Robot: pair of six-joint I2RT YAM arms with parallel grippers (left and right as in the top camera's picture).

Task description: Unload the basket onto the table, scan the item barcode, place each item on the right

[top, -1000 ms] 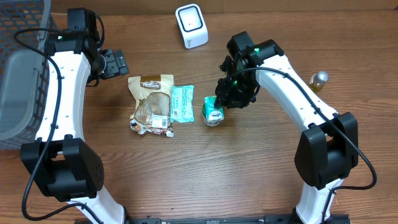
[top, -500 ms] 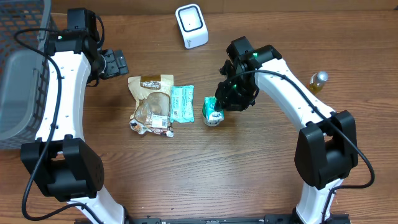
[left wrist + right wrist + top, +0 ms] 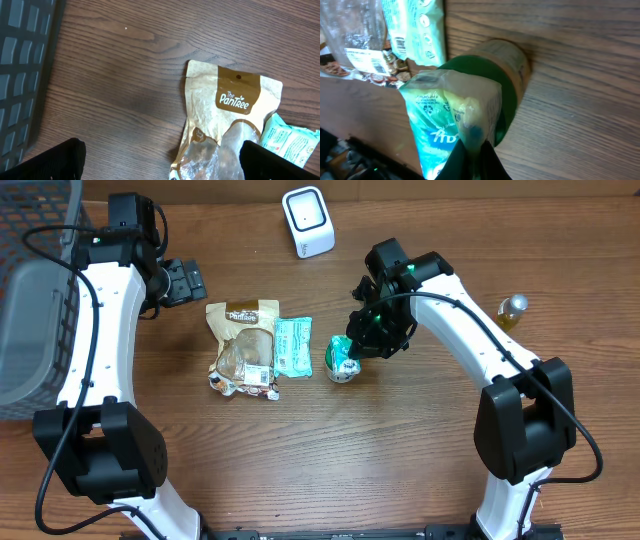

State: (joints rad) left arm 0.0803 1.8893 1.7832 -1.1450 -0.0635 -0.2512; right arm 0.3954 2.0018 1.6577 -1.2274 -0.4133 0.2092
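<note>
Since earlier frames, right gripper (image 3: 363,342) has been shifted slightly over green pouch (image 3: 342,359) and its jaws drawn fully together. Nothing else moved.

Overhead: pouch is stood on green-topped can, just right of teal packet (image 3: 293,345) and Pantree bag (image 3: 243,343). Scanner (image 3: 308,221) is well apart at far edge. Left gripper (image 3: 186,281) is parked near basket (image 3: 30,300), uninvolved.

Left wrist: fingers (image 3: 50,160) are spread to max, nothing held btwn them.

Right wrist: pouch top seam is pinched tight btwn fingertips. Barcode not seen from here.

Step judged: grasp just made, lift not begun. Next, pouch should be lifted clear w/o dragging neighbours and carried to scanner. Barcode side must be found first, then faced to scanner window.
</note>
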